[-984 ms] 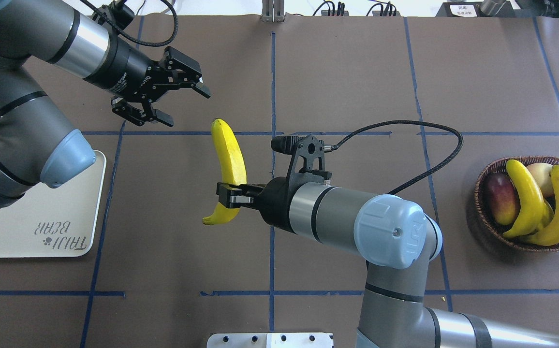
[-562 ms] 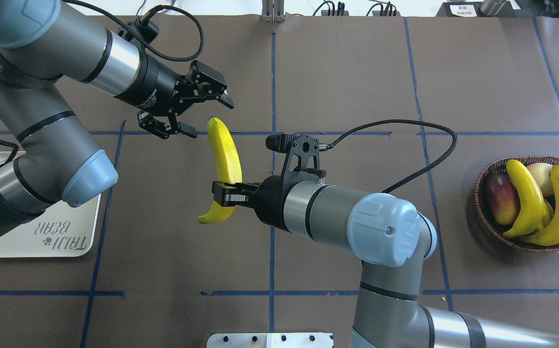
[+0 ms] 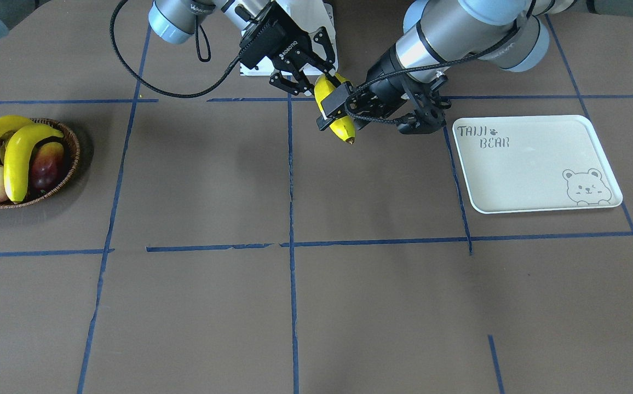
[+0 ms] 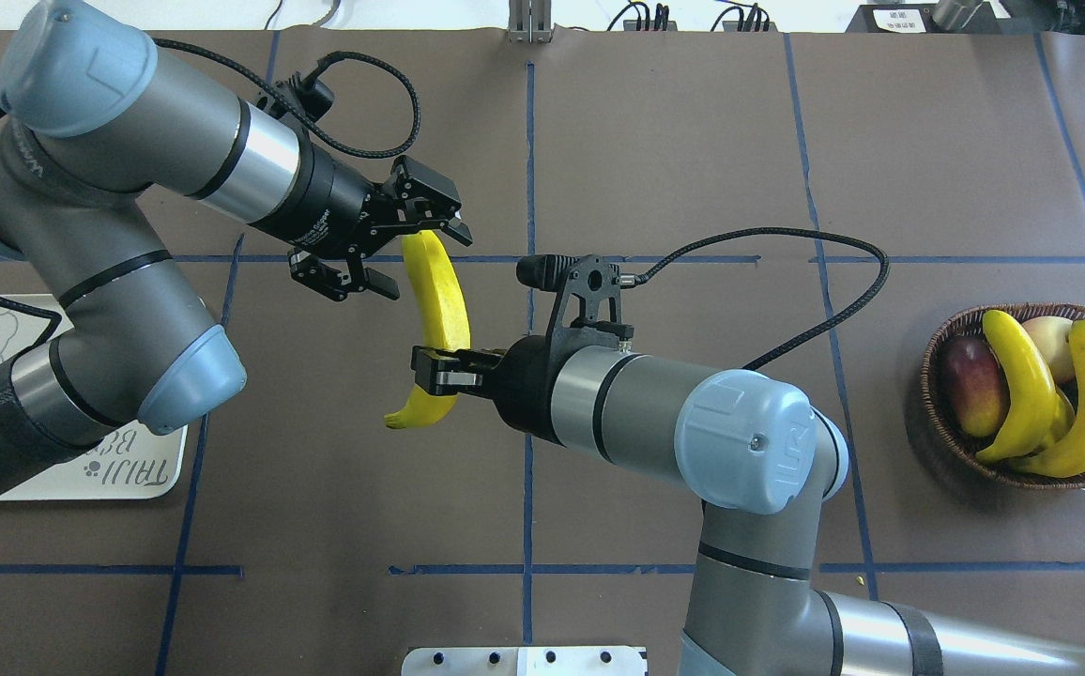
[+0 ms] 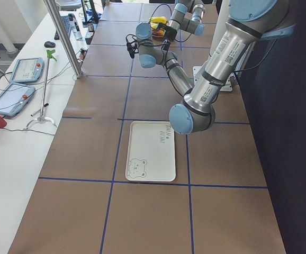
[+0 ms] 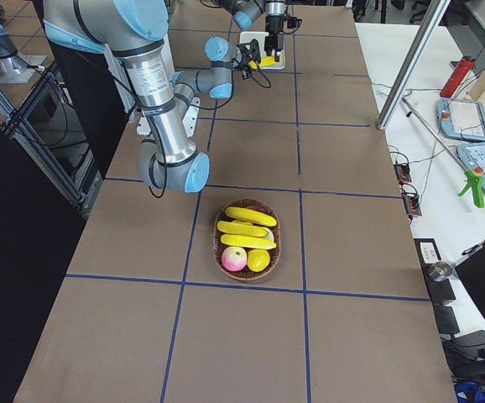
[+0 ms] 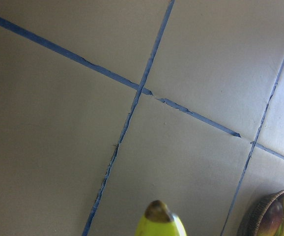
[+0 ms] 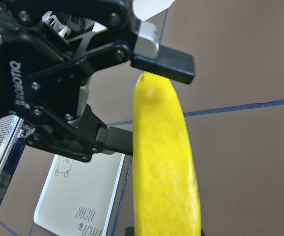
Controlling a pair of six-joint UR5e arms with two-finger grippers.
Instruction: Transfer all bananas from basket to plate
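The right gripper (image 4: 436,369) is clamped across the lower part of one banana (image 4: 441,300), holding it in the air over the middle of the table (image 4: 693,141). The left gripper (image 4: 418,255) has its jaws spread wide, one finger on each side of that banana's far end. In the right wrist view one pad sits right at the tip and the other meets the banana's left edge. Three more bananas (image 4: 1021,385) lie in the basket (image 4: 929,376) at the robot's right, beside a red-purple mango (image 4: 970,380). The plate (image 3: 524,164) lies flat at the robot's left, well apart from the held banana.
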